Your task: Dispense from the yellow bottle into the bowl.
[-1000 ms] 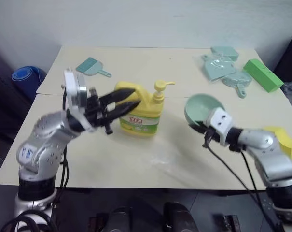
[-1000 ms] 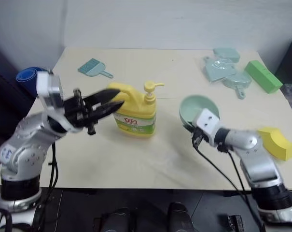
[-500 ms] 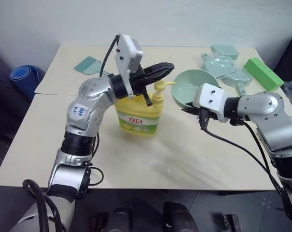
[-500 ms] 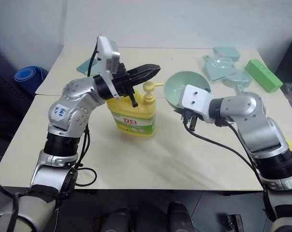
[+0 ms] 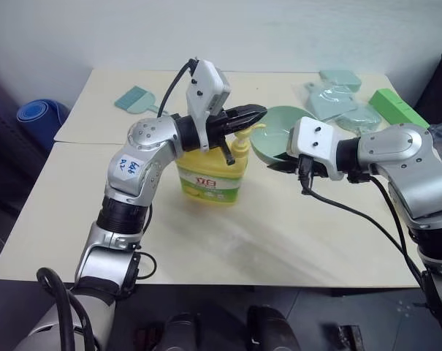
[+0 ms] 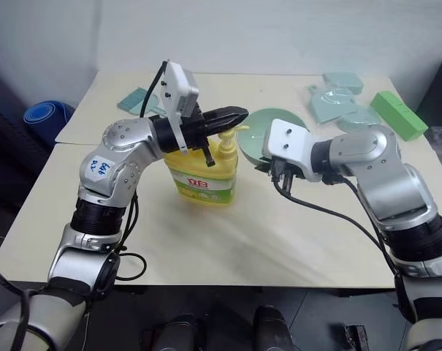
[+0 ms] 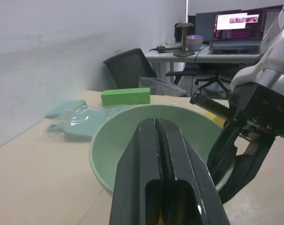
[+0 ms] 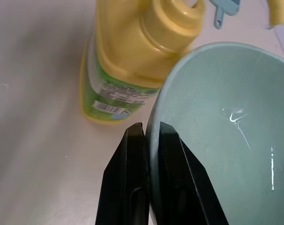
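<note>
The yellow bottle (image 5: 210,174) stands upright at the middle of the table, its pump nozzle (image 5: 244,137) pointing right. My left gripper (image 5: 258,112) is shut with nothing in it and lies level just over the pump head; whether it touches, I cannot tell. The pale green bowl (image 5: 280,129) hangs tilted in the air right beside the nozzle's spout. My right gripper (image 8: 151,130) is shut on the bowl's near rim, one finger inside and one outside. The left wrist view looks past the shut fingers (image 7: 172,154) into the bowl (image 7: 118,140).
Pale teal dustpans and brushes (image 5: 343,102) and a green block (image 5: 398,111) lie at the table's back right. Another brush (image 5: 136,99) is at the back left. A blue roll (image 5: 38,113) sits off the table's left side. The table's front (image 5: 279,241) is bare.
My left arm swung across from beside the bottle's handle to over the pump, and its fingers closed. My right arm lifted the bowl up and left to the nozzle.
</note>
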Available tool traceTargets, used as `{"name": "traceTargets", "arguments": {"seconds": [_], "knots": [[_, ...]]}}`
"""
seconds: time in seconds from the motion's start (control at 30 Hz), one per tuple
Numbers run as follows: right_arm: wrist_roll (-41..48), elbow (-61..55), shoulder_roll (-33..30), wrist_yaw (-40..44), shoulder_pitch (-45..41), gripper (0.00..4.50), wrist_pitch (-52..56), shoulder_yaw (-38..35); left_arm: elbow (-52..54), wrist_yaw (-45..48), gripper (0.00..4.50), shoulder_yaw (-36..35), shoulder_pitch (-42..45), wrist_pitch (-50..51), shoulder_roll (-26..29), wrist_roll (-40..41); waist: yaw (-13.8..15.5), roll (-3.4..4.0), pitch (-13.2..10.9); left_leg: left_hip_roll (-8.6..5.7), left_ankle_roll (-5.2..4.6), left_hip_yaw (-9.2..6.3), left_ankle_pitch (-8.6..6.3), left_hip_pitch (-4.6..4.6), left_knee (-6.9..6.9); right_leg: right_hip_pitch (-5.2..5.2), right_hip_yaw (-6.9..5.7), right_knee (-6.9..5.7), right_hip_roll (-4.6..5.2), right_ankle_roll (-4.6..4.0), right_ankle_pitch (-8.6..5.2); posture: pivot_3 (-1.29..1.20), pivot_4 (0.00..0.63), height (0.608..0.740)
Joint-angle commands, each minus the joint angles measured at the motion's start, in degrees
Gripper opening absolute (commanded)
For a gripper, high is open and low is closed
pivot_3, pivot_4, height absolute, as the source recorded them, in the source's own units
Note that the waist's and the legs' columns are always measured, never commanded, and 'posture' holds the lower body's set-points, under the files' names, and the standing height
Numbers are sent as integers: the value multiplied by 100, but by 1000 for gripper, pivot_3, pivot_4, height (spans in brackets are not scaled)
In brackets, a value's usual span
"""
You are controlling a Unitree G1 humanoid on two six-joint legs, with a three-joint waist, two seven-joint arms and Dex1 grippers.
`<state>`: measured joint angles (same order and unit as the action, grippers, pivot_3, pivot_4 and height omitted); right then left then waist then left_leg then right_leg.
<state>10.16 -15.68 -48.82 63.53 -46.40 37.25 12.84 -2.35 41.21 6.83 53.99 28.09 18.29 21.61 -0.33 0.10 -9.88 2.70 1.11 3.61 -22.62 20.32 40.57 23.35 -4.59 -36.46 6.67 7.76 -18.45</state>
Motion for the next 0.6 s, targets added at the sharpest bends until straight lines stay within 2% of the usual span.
{"name": "traceTargets", "arguments": {"seconds": [0.03,0.2,0.47,0.6], "knots": [[100,-225,-70,30,-205,0,74,-192,-124,-52,52,287,-133,528,-46,-161,9,0,0,0,0,-1,0,0,3,-1,0,-1,0,0,0,0,150,740],[89,-146,39,-111,-202,0,97,-188,-228,-15,52,626,-370,716,57,-467,7,-1,4,0,0,-4,0,-2,9,-6,1,-5,0,0,0,0,150,740],[114,-84,215,-279,-226,0,76,-179,-506,-264,52,665,-508,846,-40,-619,10,-2,13,3,0,-10,0,-34,11,-48,0,0,-1,0,0,0,150,740],[128,-73,234,-312,-225,0,66,-196,-454,-299,52,652,-687,979,-14,-594,21,-9,19,3,-1,-8,-1,-94,-18,-103,2,21,-1,-1,0,0,150,740]]}}
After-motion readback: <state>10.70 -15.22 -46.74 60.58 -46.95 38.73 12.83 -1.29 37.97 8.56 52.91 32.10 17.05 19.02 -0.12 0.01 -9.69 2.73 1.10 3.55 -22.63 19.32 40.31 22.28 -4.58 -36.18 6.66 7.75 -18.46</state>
